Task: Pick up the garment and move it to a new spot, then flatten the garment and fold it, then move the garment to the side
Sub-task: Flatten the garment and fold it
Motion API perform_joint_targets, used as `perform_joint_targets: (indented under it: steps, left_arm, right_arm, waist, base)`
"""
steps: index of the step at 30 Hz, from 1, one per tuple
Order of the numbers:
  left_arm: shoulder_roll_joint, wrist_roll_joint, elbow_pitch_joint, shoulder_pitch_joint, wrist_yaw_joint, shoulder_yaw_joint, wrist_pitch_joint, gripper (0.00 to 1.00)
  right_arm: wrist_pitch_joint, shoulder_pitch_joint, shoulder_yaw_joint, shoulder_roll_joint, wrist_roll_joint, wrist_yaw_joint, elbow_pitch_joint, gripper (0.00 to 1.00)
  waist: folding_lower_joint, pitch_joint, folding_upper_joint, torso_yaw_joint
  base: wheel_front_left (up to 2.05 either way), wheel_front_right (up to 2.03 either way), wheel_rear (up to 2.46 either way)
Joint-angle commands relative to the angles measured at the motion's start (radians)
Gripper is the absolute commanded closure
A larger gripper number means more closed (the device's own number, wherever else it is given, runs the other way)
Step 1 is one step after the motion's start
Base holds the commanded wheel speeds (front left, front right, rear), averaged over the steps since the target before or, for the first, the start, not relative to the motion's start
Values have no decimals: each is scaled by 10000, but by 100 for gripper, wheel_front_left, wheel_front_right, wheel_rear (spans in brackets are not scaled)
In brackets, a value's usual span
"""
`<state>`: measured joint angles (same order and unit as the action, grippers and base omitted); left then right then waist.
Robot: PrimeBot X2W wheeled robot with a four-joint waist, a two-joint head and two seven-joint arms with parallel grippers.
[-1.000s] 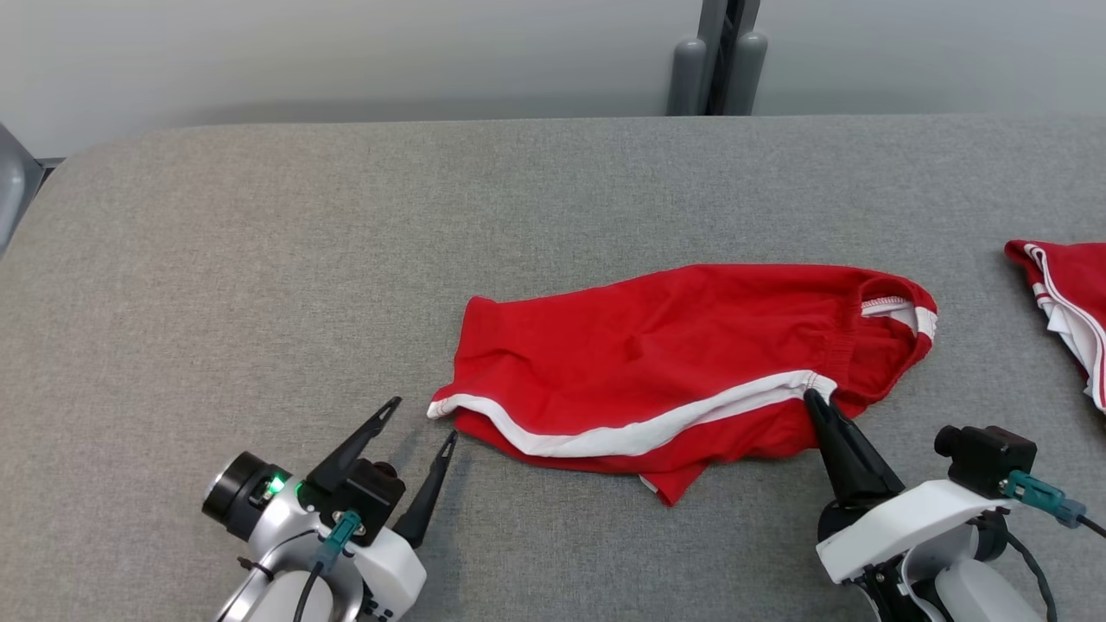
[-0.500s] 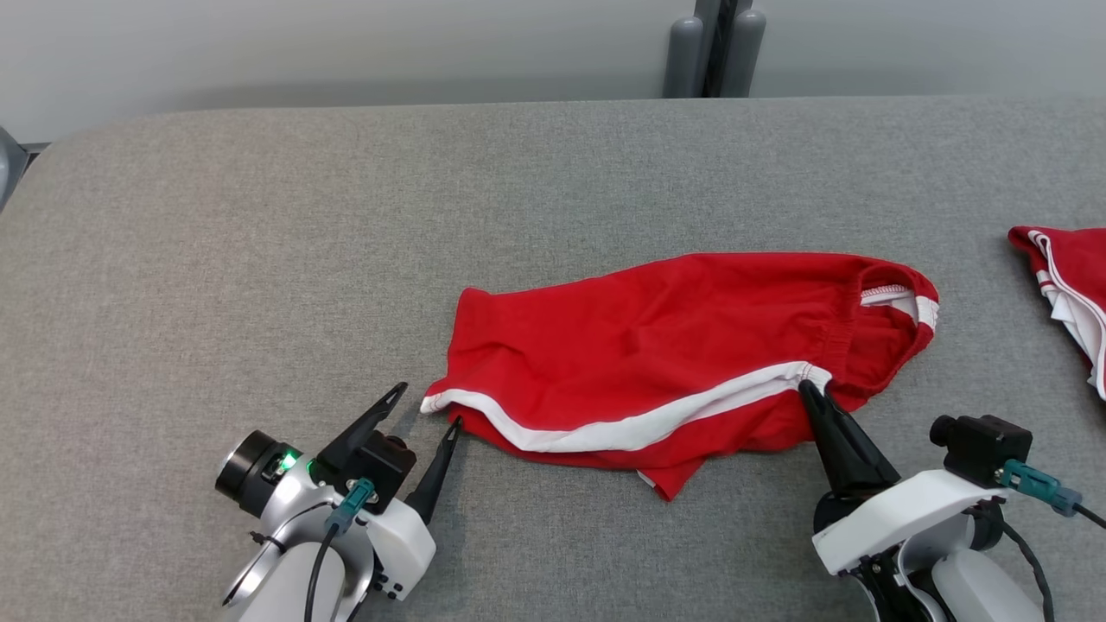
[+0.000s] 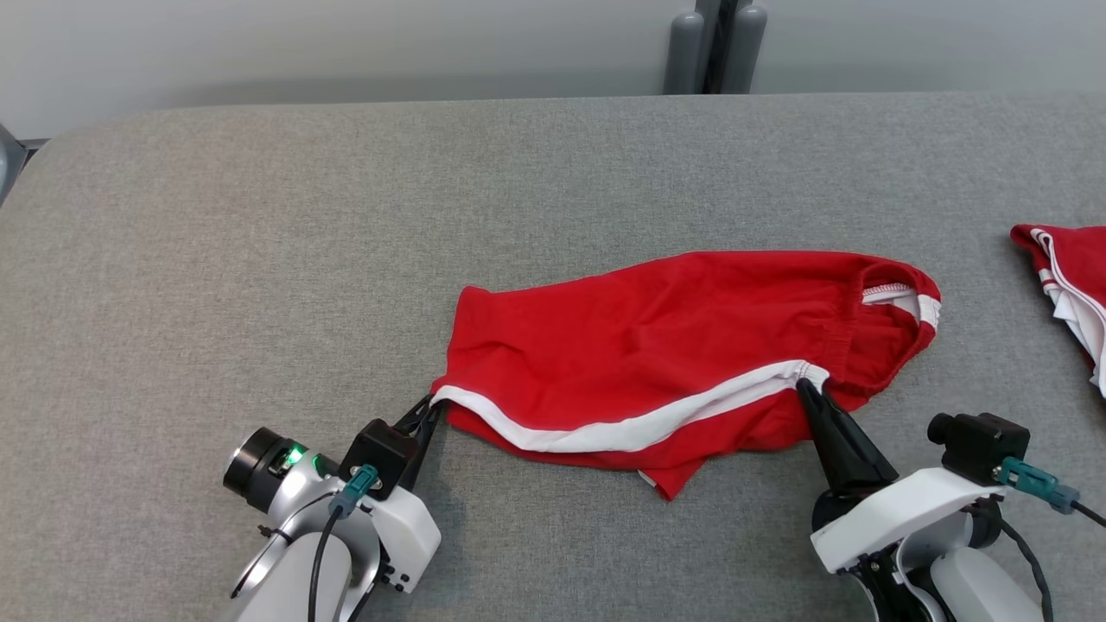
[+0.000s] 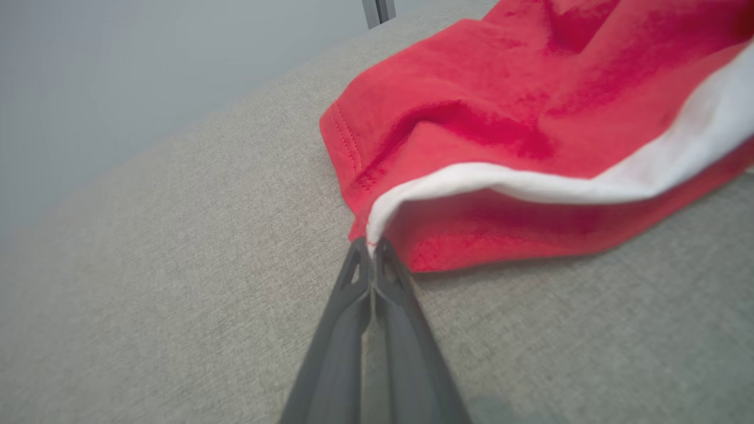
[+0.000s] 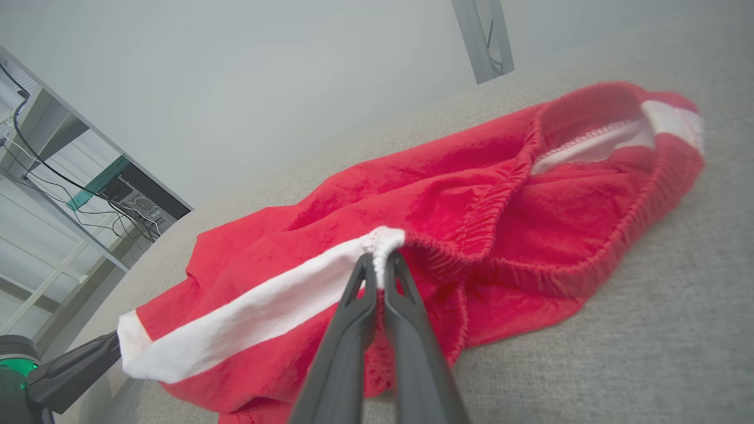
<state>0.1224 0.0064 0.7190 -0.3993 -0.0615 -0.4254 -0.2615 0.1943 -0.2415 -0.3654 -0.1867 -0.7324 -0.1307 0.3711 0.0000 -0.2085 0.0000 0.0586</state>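
Left jaws: closed to a sliver on the garment's hem corner, at its 8 o'clock. The left wrist view shows the end of the white stripe [image 3: 622, 432] pinched between the tips.
Garment: red shorts [image 3: 657, 345] lying rumpled but mostly spread on the grey surface [image 3: 259, 259], a little toward 3 o'clock from its middle. The leg hem points to 9 o'clock and the elastic waistband [image 3: 899, 294] to 3 o'clock.
Handling: likely light, limp and not fragile. It should sag and drape between two holds rather than keep its shape. A thin edge could slide out of a tips-only pinch.
Where to hold: the stitched ends of the stripe and the gathered waistband look thicker and probably grip better than the plain cloth.
Right jaws: closed on the stripe's other end, where it meets the waistband at the garment's 4 o'clock.
Second garment: red-and-white cloth [image 3: 1071, 276] at the surface's 3 o'clock edge, well apart.
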Motion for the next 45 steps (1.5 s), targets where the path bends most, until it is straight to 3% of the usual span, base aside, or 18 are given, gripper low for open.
perform_joint_targets:
  steps: [1,12,20,27,37,45]
  left_arm:
    - [77,-83,-21,-148,-14,-6,-31,100]
    - [417,-184,-512,31,-290,-330,-31,100]
    - [582,-1381,-1479,-278,-611,-69,62,100]
    - [761,-3043,-2921,-716,-694,296,1103,100]
    - [800,-5550,-4744,-1211,-686,1067,3283,100]
    - [673,-7051,-5884,-1481,-80,1947,4719,100]
  right_arm:
    - [31,-104,26,-56,-36,0,22,100]
    - [18,-435,376,-458,145,0,-534,100]
    - [-748,-1274,675,-1022,86,0,-1437,100]
    - [-1430,-2445,1058,-1241,-228,0,-1949,100]
    - [-2177,-3951,1270,-680,-697,0,-2130,100]
    - [-2478,-4769,1856,101,-818,0,-1767,100]
  waist:
    - [0,14,0,19]
    - [0,610,0,231]
    - [0,1309,0,224]
    - [0,1879,0,104]
    - [0,2449,0,-108]
    - [0,2684,0,-142]
  base:
    - [0,0,0]
    - [0,0,0]
    - [0,0,0]
    - [0,0,0]
    - [0,0,0]
    - [0,0,0]
